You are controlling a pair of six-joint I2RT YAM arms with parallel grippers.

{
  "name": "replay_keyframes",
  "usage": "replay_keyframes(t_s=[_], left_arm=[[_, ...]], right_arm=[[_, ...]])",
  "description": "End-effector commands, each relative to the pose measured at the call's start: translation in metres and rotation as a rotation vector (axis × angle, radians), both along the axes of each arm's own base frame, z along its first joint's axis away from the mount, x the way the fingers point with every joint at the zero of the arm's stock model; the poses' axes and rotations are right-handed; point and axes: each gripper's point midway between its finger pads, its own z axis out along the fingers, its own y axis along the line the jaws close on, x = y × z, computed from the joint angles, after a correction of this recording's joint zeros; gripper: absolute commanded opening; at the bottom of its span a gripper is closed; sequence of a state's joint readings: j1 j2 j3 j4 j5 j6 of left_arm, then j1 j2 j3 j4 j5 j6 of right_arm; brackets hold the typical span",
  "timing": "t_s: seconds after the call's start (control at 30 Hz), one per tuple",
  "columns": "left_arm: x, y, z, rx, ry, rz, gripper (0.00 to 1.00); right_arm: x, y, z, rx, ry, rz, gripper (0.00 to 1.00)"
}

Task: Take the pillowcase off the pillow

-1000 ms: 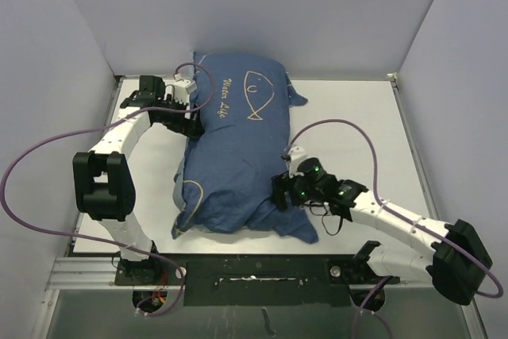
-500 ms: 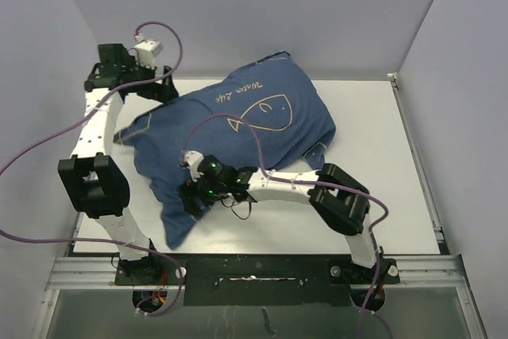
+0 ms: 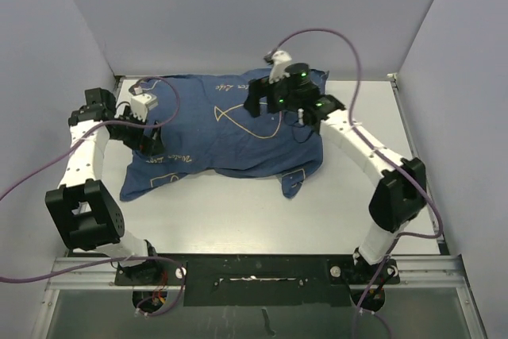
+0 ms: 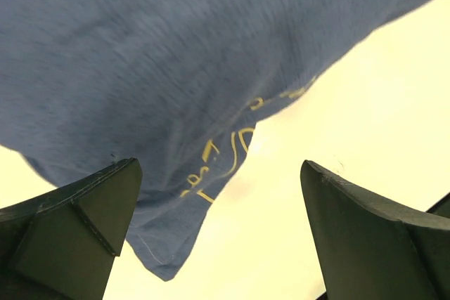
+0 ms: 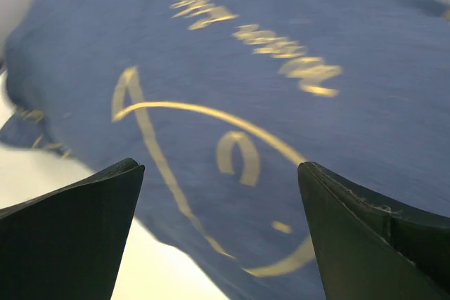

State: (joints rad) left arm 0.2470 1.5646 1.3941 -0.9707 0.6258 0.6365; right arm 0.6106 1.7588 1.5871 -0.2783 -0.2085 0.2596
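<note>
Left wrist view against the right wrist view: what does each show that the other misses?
Only the left wrist: a loose corner of the pillowcase, small gold lettering by its edge. Only the right wrist: the embroidered fish outline, with cursive lettering above it. Both: the blue cloth close up, some pale table beside it, and an open hand, left hand and right hand, nothing between the fingers.
</note>
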Motion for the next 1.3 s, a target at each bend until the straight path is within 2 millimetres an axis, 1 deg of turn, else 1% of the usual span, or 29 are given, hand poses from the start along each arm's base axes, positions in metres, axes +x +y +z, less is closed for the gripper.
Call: replay_keyframes(t_s=[0.0,0.07,0.1,0.13,0.2,0.27,0.33,0.43,0.5,0.6,0.67,0.7,0.77,0.9,0.93,1.0,1.13,1.2,1.27], left_arm=[[-0.004,0.004,-0.007,0.085,-0.078,-0.068,0.98],[0.002,0.012,-0.017,0.112,-0.068,-0.047,0.98],[0.005,0.016,-0.021,0.122,-0.063,-0.037,0.98],[0.007,0.019,-0.023,0.130,-0.062,-0.029,0.98],[0.010,0.024,-0.026,0.138,-0.063,-0.023,0.98],[0.014,0.029,-0.029,0.151,-0.069,-0.016,0.98],[0.018,0.035,-0.034,0.172,-0.076,-0.004,0.98],[0.026,0.048,-0.042,0.207,-0.093,0.030,0.98],[0.034,0.061,-0.049,0.227,-0.107,0.069,0.98],[0.043,0.081,-0.064,0.262,-0.107,0.131,0.98],[0.045,0.090,-0.070,0.266,-0.090,0.154,0.98],[0.044,0.093,-0.070,0.258,-0.084,0.167,0.98],[0.041,0.093,-0.069,0.230,-0.078,0.172,0.98],[0.034,0.096,-0.057,0.186,-0.092,0.177,0.98],[0.029,0.098,-0.055,0.171,-0.082,0.181,0.98],[0.020,0.105,-0.051,0.139,-0.072,0.188,0.98],[-0.001,0.118,-0.050,0.114,-0.048,0.180,0.98],[-0.014,0.115,-0.053,0.084,-0.024,0.159,0.98],[-0.031,0.104,-0.062,0.056,0.021,0.118,0.98]], right_arm=[[0.011,-0.080,0.005,-0.087,0.034,-0.205,0.98],[0.003,-0.106,-0.017,-0.151,0.069,-0.290,0.98],[-0.005,-0.115,-0.027,-0.186,0.073,-0.315,0.98],[-0.017,-0.125,-0.049,-0.240,0.100,-0.349,0.98],[-0.038,-0.138,-0.071,-0.312,0.120,-0.394,0.98],[-0.060,-0.145,-0.090,-0.360,0.136,-0.423,0.98],[-0.078,-0.152,-0.104,-0.385,0.152,-0.440,0.98],[-0.098,-0.165,-0.121,-0.402,0.179,-0.470,0.98],[-0.104,-0.174,-0.131,-0.416,0.192,-0.487,0.98],[-0.105,-0.183,-0.138,-0.428,0.203,-0.511,0.98],[-0.106,-0.181,-0.141,-0.422,0.210,-0.509,0.98],[-0.105,-0.178,-0.143,-0.410,0.213,-0.497,0.98],[-0.103,-0.167,-0.149,-0.379,0.221,-0.474,0.98],[-0.100,-0.149,-0.174,-0.337,0.274,-0.444,0.98],[-0.101,-0.147,-0.183,-0.336,0.292,-0.445,0.98],[-0.101,-0.144,-0.194,-0.329,0.310,-0.445,0.98],[-0.097,-0.136,-0.205,-0.326,0.304,-0.440,0.98],[-0.095,-0.132,-0.206,-0.329,0.298,-0.437,0.99],[-0.095,-0.132,-0.209,-0.335,0.297,-0.438,1.00]])
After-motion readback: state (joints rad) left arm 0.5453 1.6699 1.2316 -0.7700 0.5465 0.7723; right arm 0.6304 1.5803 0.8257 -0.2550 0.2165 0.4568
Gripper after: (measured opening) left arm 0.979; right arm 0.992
